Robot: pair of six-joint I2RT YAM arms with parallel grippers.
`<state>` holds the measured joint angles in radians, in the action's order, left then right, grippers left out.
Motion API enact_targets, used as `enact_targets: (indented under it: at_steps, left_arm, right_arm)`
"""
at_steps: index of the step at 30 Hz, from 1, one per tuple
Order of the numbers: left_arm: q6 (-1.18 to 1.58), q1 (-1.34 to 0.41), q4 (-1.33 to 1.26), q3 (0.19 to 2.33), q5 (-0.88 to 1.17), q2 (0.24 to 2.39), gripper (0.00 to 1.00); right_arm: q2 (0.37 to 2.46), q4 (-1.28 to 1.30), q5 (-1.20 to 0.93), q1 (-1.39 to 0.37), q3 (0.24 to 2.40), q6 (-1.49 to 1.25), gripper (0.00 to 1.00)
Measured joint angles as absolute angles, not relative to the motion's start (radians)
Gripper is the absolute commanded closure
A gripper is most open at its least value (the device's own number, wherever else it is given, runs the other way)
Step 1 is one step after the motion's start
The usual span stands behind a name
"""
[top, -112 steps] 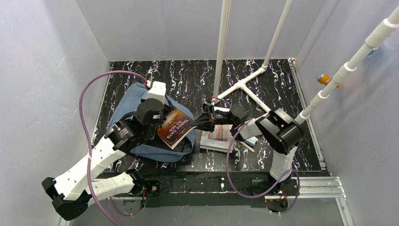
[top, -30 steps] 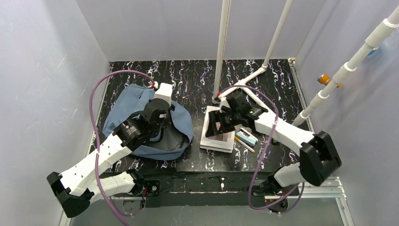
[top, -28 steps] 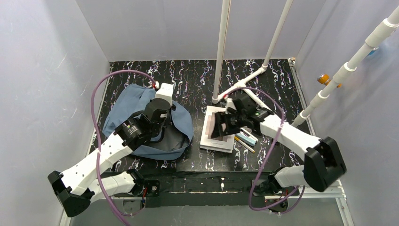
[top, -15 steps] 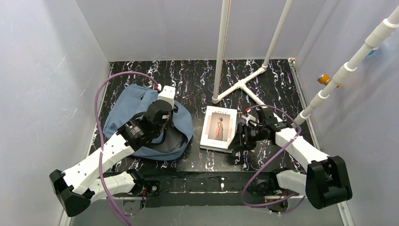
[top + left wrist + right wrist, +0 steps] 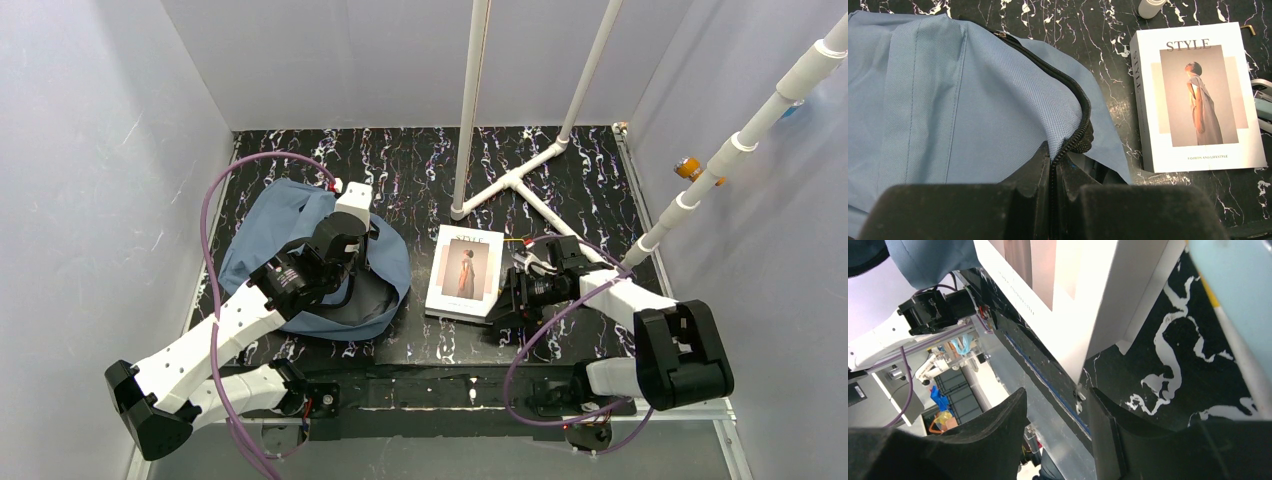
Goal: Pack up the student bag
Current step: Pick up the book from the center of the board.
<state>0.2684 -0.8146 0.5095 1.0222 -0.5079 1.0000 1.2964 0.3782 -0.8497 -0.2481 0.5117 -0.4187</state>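
Soft slate-blue fabric student bag lies slumped on the left of the black, white-veined table. Left gripper: padded black fingers pinch the bag's dark toothed zipper edge, flap held raised. Right gripper: fingers spread, low at the near corner of the thick white rectangular STYLE book, which lies flat just beside the bag.

Black bench with white marbling is carrying the slate-blue student bag slumping on the left, a white STYLE book lying flat just beside it, and a white pipe stand sitting at the back. A pale blue thing is peeking out past the book, can't really tell what.
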Motion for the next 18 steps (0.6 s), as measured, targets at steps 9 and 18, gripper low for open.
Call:
enact_targets:
  at_steps: [9,18]
  left_arm:
    - [0.284,-0.815,0.512,1.022,-0.500,1.000,1.00]
    - [0.364,-0.815,0.528,0.982,-0.420,1.000,1.00]
  right_arm:
    - [1.371,0.236,-0.905,-0.223,0.474,-0.468,0.59]
    - [1.420,0.143,-0.930,-0.221,0.467,-0.496,0.69]
